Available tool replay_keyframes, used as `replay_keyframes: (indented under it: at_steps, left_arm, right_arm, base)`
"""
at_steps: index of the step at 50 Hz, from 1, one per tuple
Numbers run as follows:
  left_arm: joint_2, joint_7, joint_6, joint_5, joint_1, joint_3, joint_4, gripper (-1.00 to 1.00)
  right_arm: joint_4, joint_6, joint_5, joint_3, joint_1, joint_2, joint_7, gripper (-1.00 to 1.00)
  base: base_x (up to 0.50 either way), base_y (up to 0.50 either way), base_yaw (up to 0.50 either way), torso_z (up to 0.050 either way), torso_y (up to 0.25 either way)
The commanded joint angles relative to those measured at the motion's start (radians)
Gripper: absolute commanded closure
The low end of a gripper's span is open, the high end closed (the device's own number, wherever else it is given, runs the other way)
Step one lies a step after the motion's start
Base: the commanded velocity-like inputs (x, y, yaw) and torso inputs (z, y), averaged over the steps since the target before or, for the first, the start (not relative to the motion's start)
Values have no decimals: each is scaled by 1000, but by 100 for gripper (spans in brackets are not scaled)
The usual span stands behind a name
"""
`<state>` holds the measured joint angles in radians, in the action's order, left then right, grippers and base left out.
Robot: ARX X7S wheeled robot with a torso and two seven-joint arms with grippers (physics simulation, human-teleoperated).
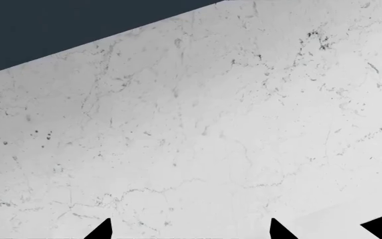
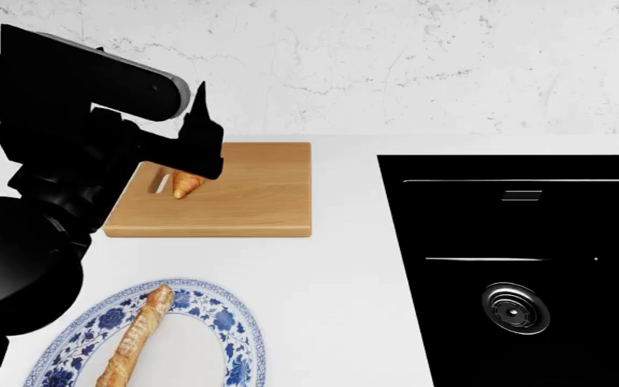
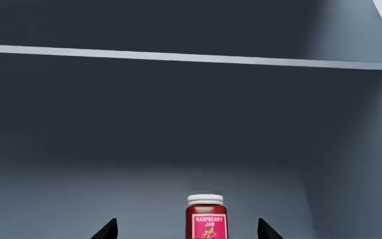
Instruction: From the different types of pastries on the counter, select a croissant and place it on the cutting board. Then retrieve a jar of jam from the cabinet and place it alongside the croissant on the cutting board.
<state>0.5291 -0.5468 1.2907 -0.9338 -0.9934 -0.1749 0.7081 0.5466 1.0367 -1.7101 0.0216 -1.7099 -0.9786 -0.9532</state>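
A: Status? Croissant (image 2: 186, 184) is lying on the cutting board (image 2: 255, 193), far-left part near the handle slot, so pt 1 looks done.

B: Yep. Jar of jam (image 3: 207, 217) is upright on the cabinet (image 3: 177, 124) floor, white lid up, label facing the right wrist cam. Right gripper (image 3: 187, 230) is spread open, jar between the two tips but not touched yet, I'd say.

A: Risks?

B: Only the tips show, so depth is hard to judge. Close too early and the pads catch just the near face; jar could tip or skid deeper into the cabinet. It sits off-centre toward one tip too, so that finger could nudge it first.

A: Left gripper (image 1: 191, 230)?

B: Open and empty, pointed at the marble backsplash (image 1: 211, 129). In the head view the left arm hangs right over the croissant. Any drop could knock it off the board.

A: And jar placement later?

B: Room to the right of the croissant, fine. Baguette (image 2: 135, 339) on the blue-patterned plate (image 2: 239, 334) is near, out of the way.
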Motion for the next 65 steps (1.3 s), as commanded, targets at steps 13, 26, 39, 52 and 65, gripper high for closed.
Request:
replay_keyframes:
  at_steps: [13,26,39,52,65]
  left_arm:
    - [3,-1,-20,11,0,-37,-13,-100]
    - [10,-5,-29,10,6,-41,-14,-100]
    - [19,1,-52,25,19,-58,-24,-100]
    - [25,-4,-49,16,11,-62,-26,-100]
    - [30,-4,-65,17,19,-63,-28,-100]
  right_arm:
    - [-383,87,375,322,-303,141,330,-100]
    - [-588,78,555,460,-423,197,504,-100]
    - [-788,110,663,565,-547,272,599,-100]
    - [-968,222,799,611,-644,378,737,-100]
    - [-1017,381,1141,570,-644,472,974,-100]
  base:
    - [0,0,0,0,0]
    - [0,0,0,0,0]
    - [0,0,0,0,0]
    - [0,0,0,0,0]
    - [0,0,0,0,0]
